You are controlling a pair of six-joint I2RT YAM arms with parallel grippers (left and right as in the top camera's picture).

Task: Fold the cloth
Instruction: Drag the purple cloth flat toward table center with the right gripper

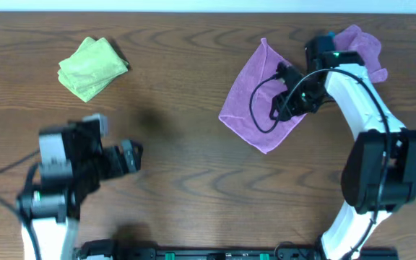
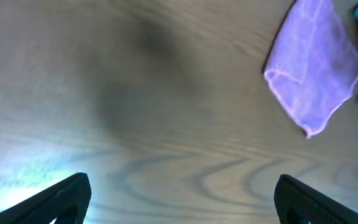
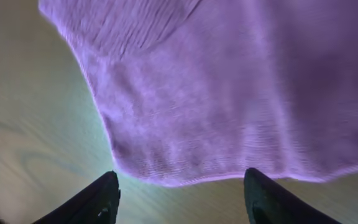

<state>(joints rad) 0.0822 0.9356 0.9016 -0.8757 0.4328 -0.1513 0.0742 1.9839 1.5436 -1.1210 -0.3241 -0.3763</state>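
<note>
Found a folded green cloth (image 1: 92,68) at ten o'clock on the table (image 1: 186,137), well apart from everything else. Next, at between eight and nine o'clock, met the left gripper (image 1: 132,157), fingers spread wide and holding nothing, with only bare wood between them in its wrist view. Placed the cloth (image 1: 251,97) at about one o'clock on the table, lying flat and skewed, its long edge running roughly from one o'clock down to seven. Put it toward two o'clock from the left gripper, well apart. Caught the right gripper (image 1: 286,95) directly over the cloth's right half, fingers parted and pinching nothing; saw a hemmed edge just ahead of the gap in its wrist view. Judged the right gripper far the nearer for the first grab. Spotted, farthest right, a second purple cloth (image 1: 360,43) bunched with a blue rag (image 1: 323,36); could not tell whether it touched the cloth.
</note>
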